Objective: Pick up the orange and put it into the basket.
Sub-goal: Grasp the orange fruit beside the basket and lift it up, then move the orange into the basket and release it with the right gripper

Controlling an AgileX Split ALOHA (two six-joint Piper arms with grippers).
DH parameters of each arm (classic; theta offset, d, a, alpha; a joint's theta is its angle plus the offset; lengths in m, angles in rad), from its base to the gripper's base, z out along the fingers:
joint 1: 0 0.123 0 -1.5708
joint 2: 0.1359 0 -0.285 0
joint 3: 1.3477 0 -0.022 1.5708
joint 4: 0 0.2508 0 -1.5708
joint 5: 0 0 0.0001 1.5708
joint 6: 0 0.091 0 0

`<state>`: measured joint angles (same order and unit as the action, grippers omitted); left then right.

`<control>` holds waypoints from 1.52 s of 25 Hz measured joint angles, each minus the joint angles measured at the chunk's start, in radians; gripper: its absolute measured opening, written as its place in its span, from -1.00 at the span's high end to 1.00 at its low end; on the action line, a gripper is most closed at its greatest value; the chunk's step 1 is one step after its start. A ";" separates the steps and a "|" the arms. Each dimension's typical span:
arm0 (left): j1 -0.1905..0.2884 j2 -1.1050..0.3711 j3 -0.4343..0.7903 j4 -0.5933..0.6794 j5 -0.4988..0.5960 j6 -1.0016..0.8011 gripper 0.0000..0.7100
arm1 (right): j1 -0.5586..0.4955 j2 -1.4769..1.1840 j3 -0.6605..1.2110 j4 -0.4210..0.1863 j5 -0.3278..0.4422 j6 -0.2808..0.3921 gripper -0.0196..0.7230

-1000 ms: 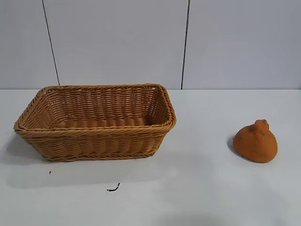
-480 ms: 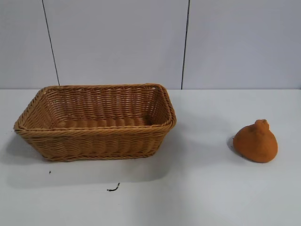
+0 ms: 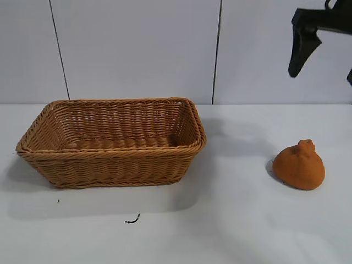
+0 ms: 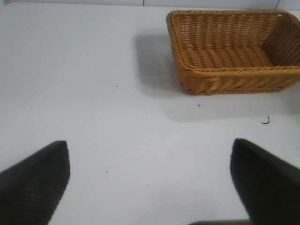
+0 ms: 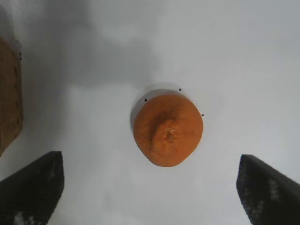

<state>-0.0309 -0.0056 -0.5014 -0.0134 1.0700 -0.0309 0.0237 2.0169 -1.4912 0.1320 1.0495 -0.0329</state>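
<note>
The dull-orange pear-shaped orange lies on the white table at the right, neck up; it also shows in the right wrist view. The tan wicker basket stands at the left, empty; it also shows in the left wrist view. My right gripper hangs high above the orange at the top right, open and empty; in its wrist view the orange sits just beyond the line between its fingertips. My left gripper is open and empty above bare table, well away from the basket.
A small black mark lies on the table in front of the basket. The basket's edge shows at the side of the right wrist view. A grey panelled wall stands behind the table.
My right gripper has come into the exterior view at the top right, above the orange. The orange and the basket have not moved.
</note>
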 joint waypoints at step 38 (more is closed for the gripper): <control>0.000 0.000 0.000 0.000 0.000 0.000 -0.88 | 0.024 0.075 -0.477 -0.008 0.165 0.033 0.75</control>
<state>-0.0309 -0.0056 -0.5014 -0.0134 1.0700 -0.0309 0.0479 2.0920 -1.9682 0.1241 1.2140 0.0000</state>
